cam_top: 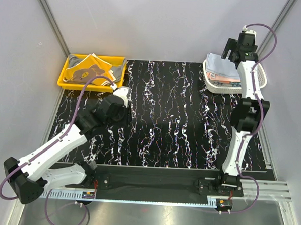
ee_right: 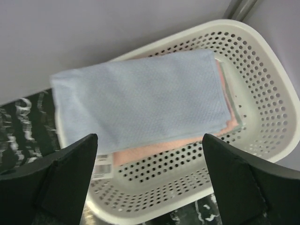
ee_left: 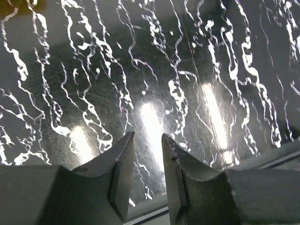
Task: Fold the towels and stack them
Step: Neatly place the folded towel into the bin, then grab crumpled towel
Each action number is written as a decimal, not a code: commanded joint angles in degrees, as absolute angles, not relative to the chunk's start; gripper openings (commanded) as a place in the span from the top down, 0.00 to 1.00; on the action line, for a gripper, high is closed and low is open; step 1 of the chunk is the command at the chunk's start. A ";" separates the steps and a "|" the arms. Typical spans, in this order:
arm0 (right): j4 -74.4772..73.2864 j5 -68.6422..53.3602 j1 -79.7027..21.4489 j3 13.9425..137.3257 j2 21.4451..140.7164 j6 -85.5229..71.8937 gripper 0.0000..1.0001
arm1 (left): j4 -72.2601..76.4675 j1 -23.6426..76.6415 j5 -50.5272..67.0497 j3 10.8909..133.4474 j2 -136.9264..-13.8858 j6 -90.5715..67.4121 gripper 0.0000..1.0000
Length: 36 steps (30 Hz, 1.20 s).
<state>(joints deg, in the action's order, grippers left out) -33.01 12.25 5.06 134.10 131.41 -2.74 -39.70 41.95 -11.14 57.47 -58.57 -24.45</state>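
Note:
A folded light blue towel [ee_right: 140,98] lies on top of a pink one [ee_right: 154,151] inside the white basket [ee_right: 262,93]. My right gripper [ee_right: 150,140] hovers above that stack, open wide, nothing between its fingers [ee_right: 70,168]. In the top view it [cam_top: 237,51] stands over the blue towel [cam_top: 221,66] at the back right. Unfolded orange and grey towels [cam_top: 89,69] lie crumpled in the yellow tray [cam_top: 66,82] at the back left. My left gripper [cam_top: 122,97] hangs just right of the tray. Its jaws [ee_left: 147,136] are partly open over bare tabletop, holding nothing.
The black marbled table [cam_top: 170,123] spreads between the tray and the basket [cam_top: 222,88]. Grey walls close in the back and sides. A label tag [ee_right: 104,165] hangs inside the basket's near wall.

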 commanded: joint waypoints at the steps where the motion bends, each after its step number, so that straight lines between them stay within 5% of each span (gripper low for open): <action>1: -31.91 7.91 0.38 126.35 117.63 -11.16 0.00 | -37.70 38.52 -13.45 63.53 -61.08 -25.92 0.65; 10: -22.69 3.44 -15.80 95.68 99.34 -20.47 0.00 | -31.30 20.14 -24.77 81.80 -83.11 -29.88 0.56; 21: -17.23 -2.81 -24.34 77.44 91.85 -25.14 0.00 | -35.50 5.98 -26.19 112.66 -122.41 -24.78 0.39; 28: -15.82 -2.20 -24.61 74.88 91.67 -24.87 0.00 | -37.97 4.40 -23.99 118.65 -130.16 -24.70 0.39; 36: -16.17 -2.55 -24.61 74.18 91.58 -24.43 0.00 | -36.30 4.04 -21.54 116.54 -131.30 -26.28 0.55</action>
<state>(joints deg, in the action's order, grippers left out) -18.22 -1.69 -24.23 74.32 94.15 -24.27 -37.87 4.40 -22.37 114.76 -130.72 -25.76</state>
